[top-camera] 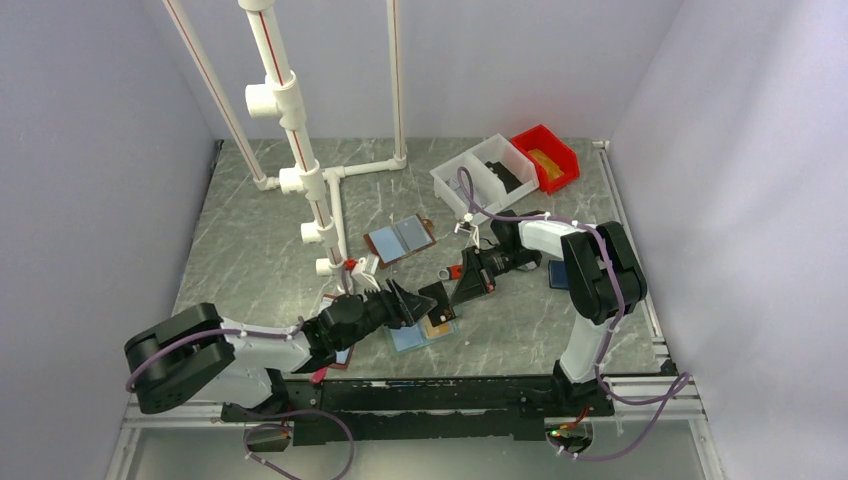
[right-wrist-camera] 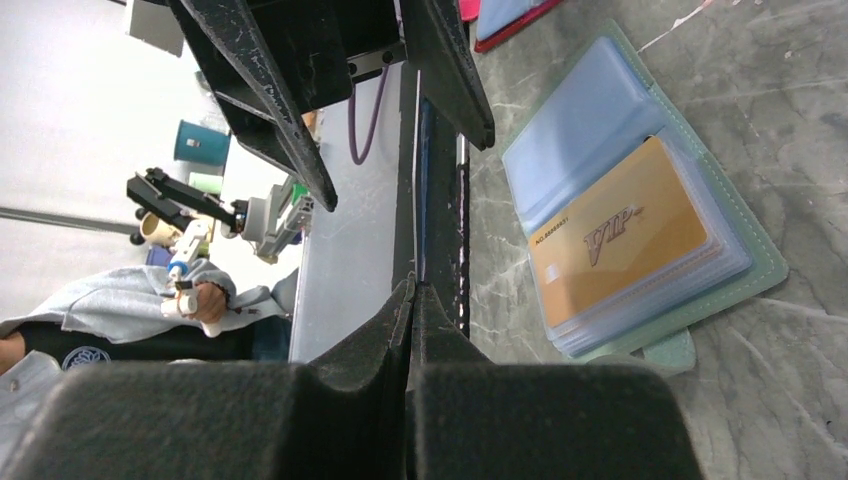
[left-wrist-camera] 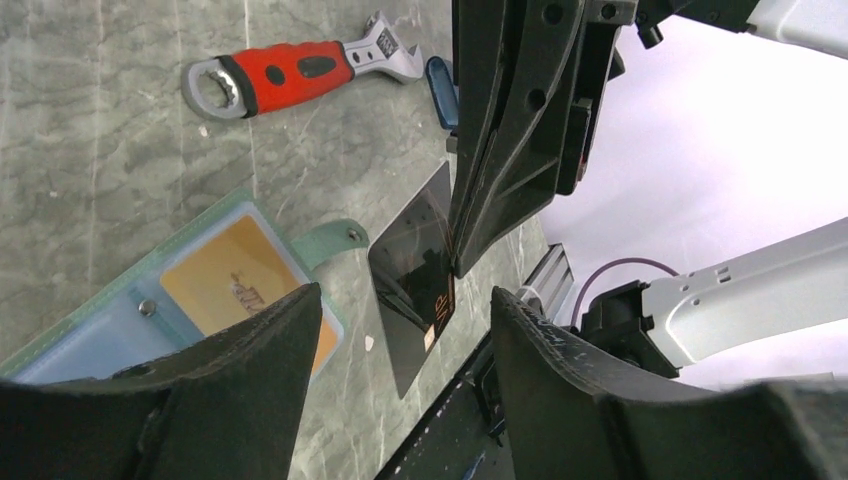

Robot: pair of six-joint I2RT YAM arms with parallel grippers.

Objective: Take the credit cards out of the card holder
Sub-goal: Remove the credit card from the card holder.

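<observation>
My right gripper (right-wrist-camera: 413, 292) clamping dark card (left-wrist-camera: 415, 290) by its edge, lifting it clear of desk (top-camera: 260, 250). My left gripper (left-wrist-camera: 405, 295) gaping wide, fingers flanking card, not touching. Holder (right-wrist-camera: 765, 275) lying open by desk's near edge, mid-way along, tan card (right-wrist-camera: 615, 245) sitting in pocket. Handover likely: closing left squarely on card faces, right releasing only after firm pinch.

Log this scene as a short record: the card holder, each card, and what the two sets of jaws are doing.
card holder: lies open on table
gold card: in holder's sleeve
dark card: out, held above table
right gripper: jaws shut on dark card
left gripper: jaws open, near dark card
</observation>
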